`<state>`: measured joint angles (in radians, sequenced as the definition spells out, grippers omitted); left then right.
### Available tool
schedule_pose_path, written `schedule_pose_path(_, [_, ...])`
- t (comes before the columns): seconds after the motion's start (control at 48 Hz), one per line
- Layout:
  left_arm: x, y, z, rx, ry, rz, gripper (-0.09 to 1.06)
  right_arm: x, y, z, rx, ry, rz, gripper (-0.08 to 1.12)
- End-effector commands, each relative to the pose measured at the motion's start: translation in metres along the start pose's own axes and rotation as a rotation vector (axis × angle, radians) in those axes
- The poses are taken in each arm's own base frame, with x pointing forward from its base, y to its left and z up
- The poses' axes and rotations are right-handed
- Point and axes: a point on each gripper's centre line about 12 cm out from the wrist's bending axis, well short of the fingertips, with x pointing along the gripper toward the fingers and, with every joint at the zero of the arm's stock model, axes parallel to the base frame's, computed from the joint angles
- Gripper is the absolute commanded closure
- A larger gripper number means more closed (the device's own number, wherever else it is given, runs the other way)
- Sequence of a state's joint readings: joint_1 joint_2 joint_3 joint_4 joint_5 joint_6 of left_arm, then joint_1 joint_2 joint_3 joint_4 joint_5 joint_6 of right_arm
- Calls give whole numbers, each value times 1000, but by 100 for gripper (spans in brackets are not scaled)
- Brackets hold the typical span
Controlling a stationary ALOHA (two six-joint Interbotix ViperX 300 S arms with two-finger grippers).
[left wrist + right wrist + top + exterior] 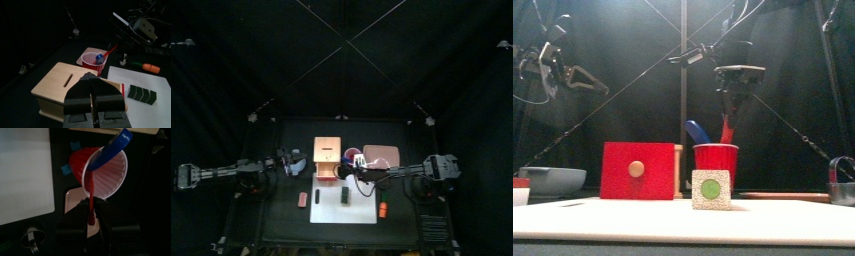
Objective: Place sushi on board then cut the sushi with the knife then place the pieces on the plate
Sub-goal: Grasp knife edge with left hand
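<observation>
The sushi roll (345, 194) of dark green blocks lies on the white cutting board (331, 212). The front view shows its end face (712, 189), white with a green centre. Behind it stands the red cup (716, 158) holding a blue knife (696, 131) and a red knife (727, 128). My right gripper (735, 100) hangs just above the cup. In the right wrist view the red knife (88, 203) runs up from the cup (107, 170) between the jaws, which are shut on its handle. My left gripper (97, 84) is shut and holds nothing, to the left of the wooden box (67, 82).
The pink tray (382, 155) lies at the back right, beside the wooden box (327, 152). An orange toy (382, 208) sits at the board's right edge and a small red toy (302, 198) left of it. A blue-grey bowl (551, 180) stands at far left.
</observation>
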<state>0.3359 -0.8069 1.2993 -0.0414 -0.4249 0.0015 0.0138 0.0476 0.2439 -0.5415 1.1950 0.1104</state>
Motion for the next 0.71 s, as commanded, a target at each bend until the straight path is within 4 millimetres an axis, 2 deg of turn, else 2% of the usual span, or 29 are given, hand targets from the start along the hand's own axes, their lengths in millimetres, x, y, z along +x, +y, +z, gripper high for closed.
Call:
schedule_pose_path(0.021, [2, 1, 6, -2, -20, 5, 89, -11, -9, 3, 24, -33, -11, 63])
schedule_pose_path(0.146, [2, 1, 6, -2, -22, 5, 89, -16, -15, 1, 30, -38, -31, 64])
schedule_pose_path(0.271, [2, 1, 6, -2, -22, 5, 89, -36, -31, -2, 52, -51, -77, 64])
schedule_pose_path(0.375, [2, 2, 6, -1, -20, 11, 89, -61, -44, -10, 89, -80, -95, 64])
schedule_pose_path(0.604, [1, 4, 3, -3, -13, 22, 89, -112, -62, -43, 245, -211, -60, 64])
schedule_pose_path(0.708, [1, 4, 2, -3, -7, 22, 89, -132, -63, -61, 330, -313, -35, 64])
